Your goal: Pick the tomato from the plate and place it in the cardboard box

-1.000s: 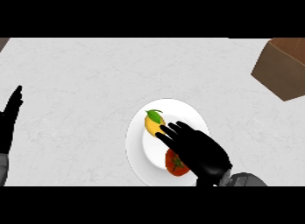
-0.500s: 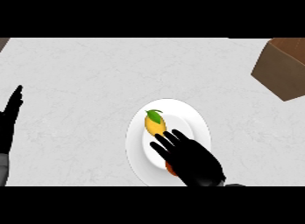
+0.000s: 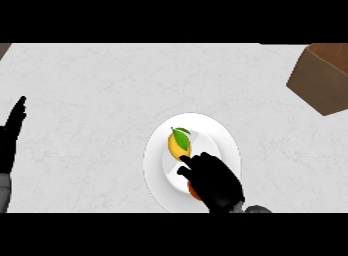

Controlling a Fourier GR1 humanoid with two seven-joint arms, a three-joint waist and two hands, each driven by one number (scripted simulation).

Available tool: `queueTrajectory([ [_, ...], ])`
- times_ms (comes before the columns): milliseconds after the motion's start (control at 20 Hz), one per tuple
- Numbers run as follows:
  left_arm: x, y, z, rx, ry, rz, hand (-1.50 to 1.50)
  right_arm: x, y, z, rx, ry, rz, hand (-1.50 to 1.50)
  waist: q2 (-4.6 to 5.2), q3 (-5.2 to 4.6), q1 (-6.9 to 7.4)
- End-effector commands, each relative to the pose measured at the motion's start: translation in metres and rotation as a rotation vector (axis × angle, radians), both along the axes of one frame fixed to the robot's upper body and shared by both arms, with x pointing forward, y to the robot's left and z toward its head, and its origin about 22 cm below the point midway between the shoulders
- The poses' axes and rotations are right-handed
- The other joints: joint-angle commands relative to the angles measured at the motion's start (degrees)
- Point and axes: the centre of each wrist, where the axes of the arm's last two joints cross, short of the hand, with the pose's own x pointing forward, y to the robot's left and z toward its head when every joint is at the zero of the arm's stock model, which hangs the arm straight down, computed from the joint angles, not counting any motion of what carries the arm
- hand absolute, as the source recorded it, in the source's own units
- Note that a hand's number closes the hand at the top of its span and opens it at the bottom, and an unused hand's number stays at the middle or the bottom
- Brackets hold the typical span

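Right hand (image 3: 215, 182) drew back toward the plate's (image 3: 225, 137) near edge.
Its fingers curled over the tomato (image 3: 195, 191); left hand (image 3: 5, 145) rested open at the surface's left.

The right hand (image 3: 215, 181) covers most of the tomato (image 3: 194, 191); only a red sliver shows at its left side. The cardboard box (image 3: 330, 75) is cut by the right edge. The left hand (image 3: 6, 145) is seen edge-on.
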Motion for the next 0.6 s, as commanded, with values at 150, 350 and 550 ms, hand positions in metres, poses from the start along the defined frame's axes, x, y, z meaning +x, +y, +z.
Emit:
queueTrajectory([
  [150, -0.010, -0.001, -0.007, -0.001, 0.000, 0.004, 0.00, 0.015, 0.003, 0.003, 0.032, -0.206, -0.010, 1.50, 0.15, 0.06, 0.15],
  [350, -0.005, -0.003, -0.018, 0.005, -0.012, -0.007, 0.00, 0.034, 0.003, 0.010, 0.034, -0.301, -0.002, 1.50, 0.22, 0.04, 0.01],
  [550, -0.012, 0.014, 0.002, -0.001, -0.005, 0.039, 0.00, 0.051, -0.150, 0.018, 0.026, -0.324, -0.277, 1.50, 0.30, 0.37, -2.64],
])
